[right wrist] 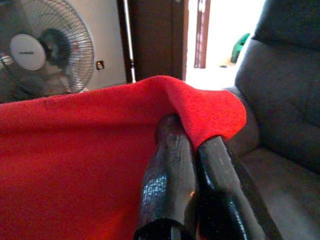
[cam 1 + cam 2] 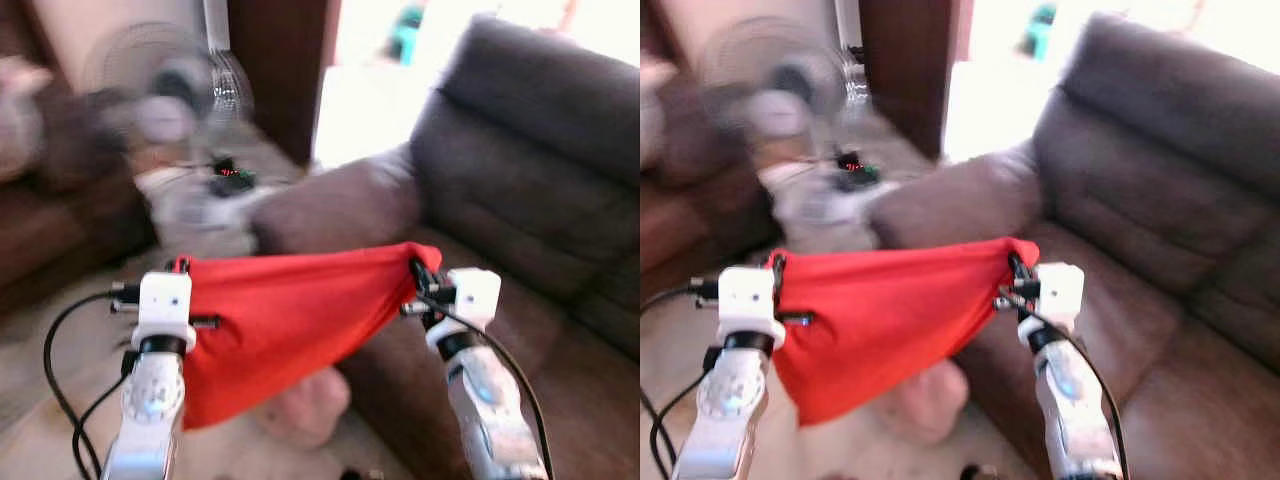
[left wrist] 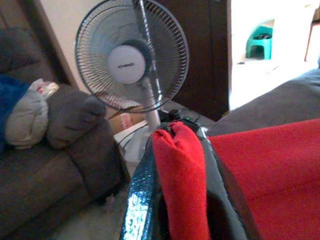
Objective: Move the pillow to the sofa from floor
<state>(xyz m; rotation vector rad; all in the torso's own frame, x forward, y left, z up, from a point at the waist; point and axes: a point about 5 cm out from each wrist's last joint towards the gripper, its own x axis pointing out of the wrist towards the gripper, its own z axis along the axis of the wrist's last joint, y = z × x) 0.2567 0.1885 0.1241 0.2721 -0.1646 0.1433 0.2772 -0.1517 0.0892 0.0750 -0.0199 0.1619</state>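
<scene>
A red pillow (image 2: 280, 320) hangs stretched between my two grippers, sagging to a point below, in front of the dark brown sofa (image 2: 520, 200). My left gripper (image 2: 180, 266) is shut on its left top corner, and the red cloth (image 3: 182, 180) is pinched between the black fingers (image 3: 142, 195). On the right top corner my right gripper (image 2: 418, 268) is shut, with the cloth (image 1: 210, 112) folded over its fingers (image 1: 167, 175). The pillow is off the floor, beside the sofa's armrest (image 2: 340, 200).
A standing fan (image 3: 131, 62) is at the back left, by a second dark couch (image 3: 45, 170) holding a grey and blue bundle (image 3: 25, 117). A pinkish object (image 2: 305, 405) lies on the floor under the pillow. Cables and a power strip (image 2: 232, 180) lie near the fan's base.
</scene>
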